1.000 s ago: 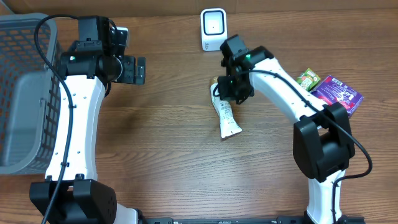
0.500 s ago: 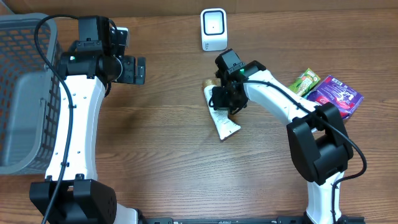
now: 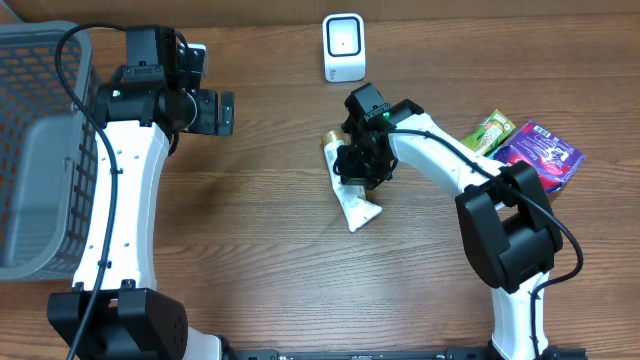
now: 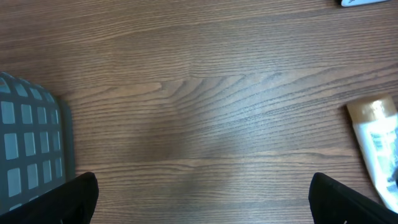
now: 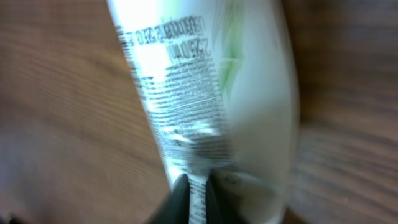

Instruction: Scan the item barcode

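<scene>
While you watched from overhead, you had one white tube (image 3: 357, 204), one white scanner (image 3: 343, 47), one grey mesh basket (image 3: 40, 70) and two packets on the wooden table (image 3: 250, 250), with two arms over it. The scanner stood at the far edge, near the middle. The basket filled the left side. The green packet (image 3: 495, 128) and the purple packet (image 3: 541, 152) lay touching each other at the right, well apart from the tube.

The tube lay near the table's middle, on your side of the scanner and apart from it, with its gold cap (image 3: 328, 140) pointing away from you and its flat crimped end nearer you.

Your right arm reached in from the right base, bent at the elbow, and its wrist sat directly over the upper half of the tube. The right gripper (image 3: 358, 166) was down on the tube. In its wrist view, which was blurred, the fingertips (image 5: 180, 198) stood almost together with a thin strip of the printed tube (image 5: 205, 81) pinched between them.

Your left arm stood upright from its base beside the basket, its forearm turned toward the table's middle. The left gripper (image 3: 222, 112) was spread fully wide and held nothing; its wrist view showed both fingertips (image 4: 74, 200) at the frame's lower corners over bare wood, the basket (image 4: 28, 149) at the left edge and the tube (image 4: 376, 143) at the right edge.
</scene>
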